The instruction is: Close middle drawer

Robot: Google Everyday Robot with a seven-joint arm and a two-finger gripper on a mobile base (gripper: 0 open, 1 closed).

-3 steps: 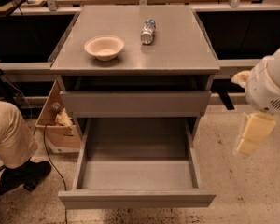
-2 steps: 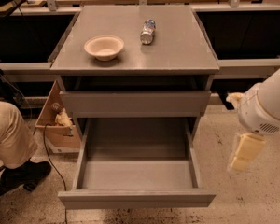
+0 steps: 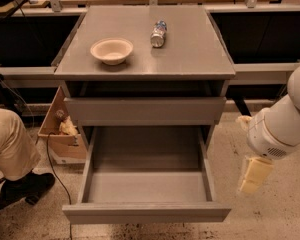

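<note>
The middle drawer [image 3: 146, 186] is a wide, shallow grey box pulled far out of the cabinet toward me, and its grey inside is empty. Its plain flat front [image 3: 146, 213] is at the bottom of the view. Above it is the taller top drawer front [image 3: 145, 110], sticking out a little. The lowest drawer is hidden under the open one. My gripper [image 3: 253, 174], cream-coloured, hangs from the white arm [image 3: 285, 121] just right of the open drawer's right wall, above the floor and not touching the drawer.
On the cabinet top [image 3: 190, 54] are a pale bowl [image 3: 111, 50] and a metal drink can lying on its side. A person's leg and black shoe [image 3: 12, 156] are at the left, beside a cardboard box [image 3: 60, 129] and a cable on the floor.
My arm and gripper have moved down and to the left, closer to the open drawer's right side. The drawer has not moved.
</note>
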